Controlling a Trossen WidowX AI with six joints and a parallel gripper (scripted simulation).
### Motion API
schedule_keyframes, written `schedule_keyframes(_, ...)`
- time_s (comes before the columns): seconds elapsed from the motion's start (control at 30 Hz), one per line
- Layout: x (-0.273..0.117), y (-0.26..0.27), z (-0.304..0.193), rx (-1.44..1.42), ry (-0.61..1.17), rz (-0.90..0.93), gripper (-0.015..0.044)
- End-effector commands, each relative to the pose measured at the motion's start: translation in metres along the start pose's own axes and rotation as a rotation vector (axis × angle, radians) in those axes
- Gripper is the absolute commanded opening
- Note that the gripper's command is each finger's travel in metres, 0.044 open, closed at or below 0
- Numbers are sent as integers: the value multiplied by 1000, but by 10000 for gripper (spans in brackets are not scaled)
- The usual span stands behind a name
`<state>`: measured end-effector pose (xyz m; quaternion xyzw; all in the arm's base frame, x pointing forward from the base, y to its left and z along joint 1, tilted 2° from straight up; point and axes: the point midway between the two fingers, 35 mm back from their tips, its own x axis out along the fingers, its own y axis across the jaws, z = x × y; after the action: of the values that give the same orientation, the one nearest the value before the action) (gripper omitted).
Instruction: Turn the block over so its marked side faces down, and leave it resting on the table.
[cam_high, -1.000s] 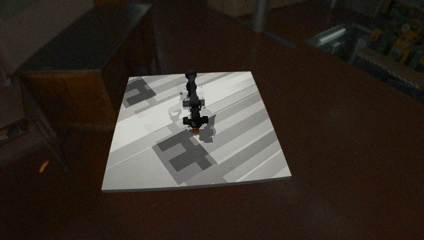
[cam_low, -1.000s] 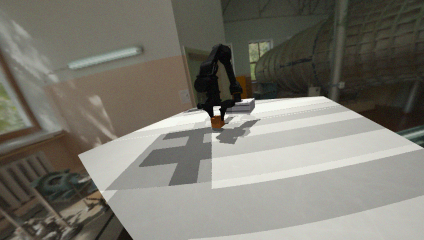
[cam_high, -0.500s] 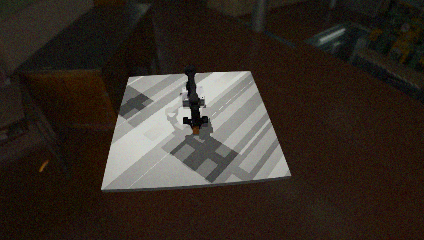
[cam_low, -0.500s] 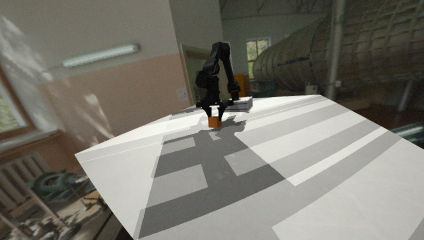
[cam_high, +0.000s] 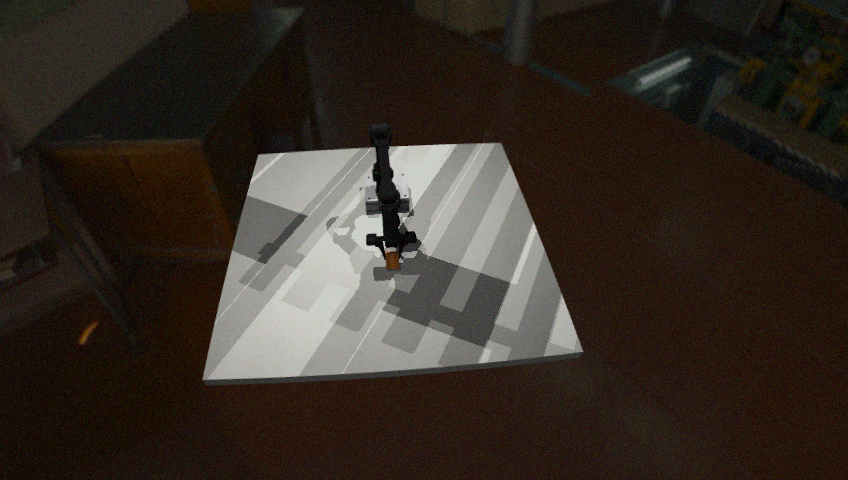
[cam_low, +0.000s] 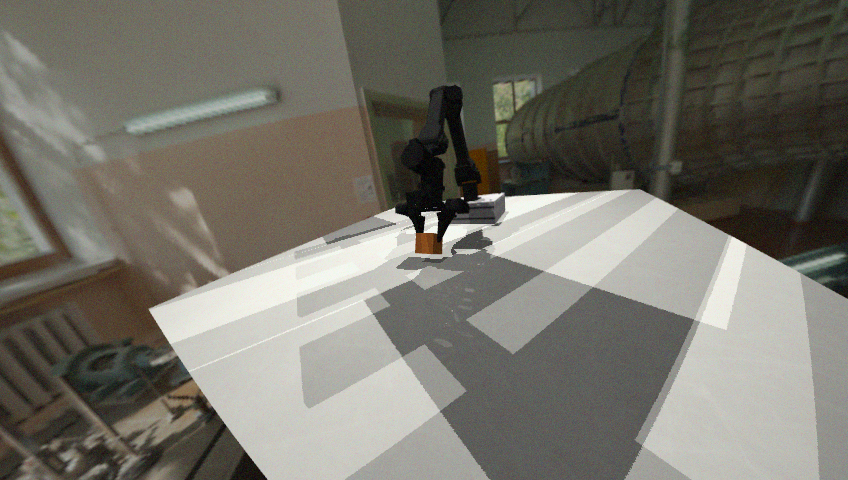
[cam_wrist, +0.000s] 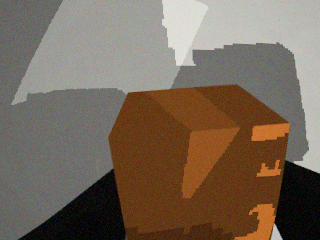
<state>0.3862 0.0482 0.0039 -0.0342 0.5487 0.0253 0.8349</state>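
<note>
- Has the orange block (cam_high: 392, 261) (cam_low: 428, 243) (cam_wrist: 155, 165) clamped in the gripper (cam_high: 392, 254) (cam_low: 431, 235) (cam_wrist: 194, 171), with the fingers about half open, kept apart by the block's own width.
- Grips from opposite sides, probably to leave the other faces free for the turn.
- Holds the block roughly midway between the left and right edges of the table (cam_high: 267, 333) (cam_low: 743, 386) (cam_wrist: 30, 150) in the top view, well in from the near corners; leaves room there for tilting and setting down.
- Seems just above the table, judging by the shadow under it in the exterior view (contact hard to rule out); would need such clearance to swing a corner through.
- Shows lighter patches in the wrist view (perhaps only light falling across); cannot tell which face bears the mark.
- Calls next, most likely, for a wrist turn, then lowering flat; could slip or land on an edge if released too soon.
</note>
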Motion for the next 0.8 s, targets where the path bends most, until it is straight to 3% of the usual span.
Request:
schedule_keyframes(0.0,-5,-1,1,-4,-80,-3,0)
schedule_keyframes(0.37,-5,-1,-1,-3,-127,-2,0)
schedule_keyframes(0.77,21,1,0,-5,-303,-1,0)
